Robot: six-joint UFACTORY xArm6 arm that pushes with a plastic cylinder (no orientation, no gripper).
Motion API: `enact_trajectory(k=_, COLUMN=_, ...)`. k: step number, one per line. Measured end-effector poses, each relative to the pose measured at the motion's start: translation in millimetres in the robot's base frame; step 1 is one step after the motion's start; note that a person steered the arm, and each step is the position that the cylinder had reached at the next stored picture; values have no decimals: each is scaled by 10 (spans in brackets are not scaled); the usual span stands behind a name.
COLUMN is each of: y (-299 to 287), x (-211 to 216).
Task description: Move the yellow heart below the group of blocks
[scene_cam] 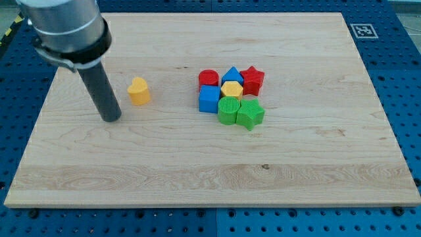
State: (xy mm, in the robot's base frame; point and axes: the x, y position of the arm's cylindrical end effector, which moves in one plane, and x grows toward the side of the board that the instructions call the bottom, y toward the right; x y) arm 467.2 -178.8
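Note:
The yellow heart (139, 91) stands alone on the wooden board (210, 164), left of centre. My tip (111, 119) rests on the board just left of and slightly below the heart, a small gap apart. To the heart's right sits a tight group of blocks: a red cylinder (208, 80), a blue triangle-like block (232, 75), a red star (252, 80), a blue cube (210, 99), a yellow hexagon (231, 90), a green round block (229, 111) and a green star-like block (250, 114).
The board lies on a blue perforated table (408, 79). A black-and-white marker tag (364, 30) sits off the board's top right corner. The arm's grey body (66, 29) fills the top left.

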Motion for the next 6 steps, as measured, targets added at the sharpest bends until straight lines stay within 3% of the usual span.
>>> enact_trajectory(k=3, y=186, x=-624)
enact_trajectory(k=6, y=727, x=-200)
